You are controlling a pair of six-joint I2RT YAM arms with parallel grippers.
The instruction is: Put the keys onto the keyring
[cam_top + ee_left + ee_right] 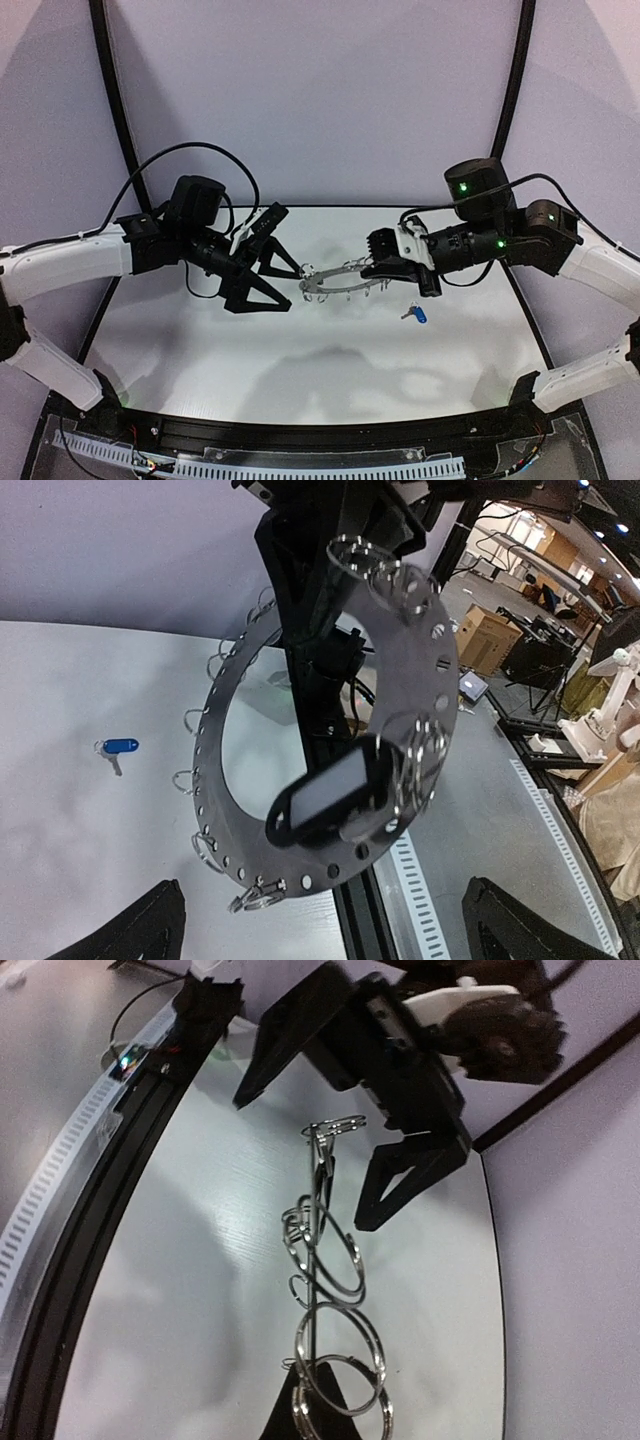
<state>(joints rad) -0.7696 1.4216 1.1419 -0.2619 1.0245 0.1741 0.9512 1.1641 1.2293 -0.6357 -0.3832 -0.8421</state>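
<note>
Bench (200, 340): white and flat, with open room across the middle and near side. A dark rail runs along the near edge, and the side edges sit close under both arms.

Keyring (335, 281): up in the air over bench centre, between the two arms, not touching the bench. It's a thin flat metal plate that looks stiff, fairly light and smooth, so probably slippery. Best hold is a pinch across the rim, between clips.

Right gripper (378, 268): jaws pressed together on the ring's right rim, carrying it.

Left gripper (293, 288): jaws spread wide and empty, tips just beside the ring's left rim. Contact can't be told.

Black-tag key (330, 795): hangs at the ring's rim and looks already clipped on. It's loose, so it will likely swing if the ring turns.

Blue-tag key (415, 314): lies flat on the bench below the right gripper, away from the edges. It's tiny, light and low, so take it by the tag; it may skid.

Wire clips (207, 848): thin and springy-looking, a snag risk.
</note>
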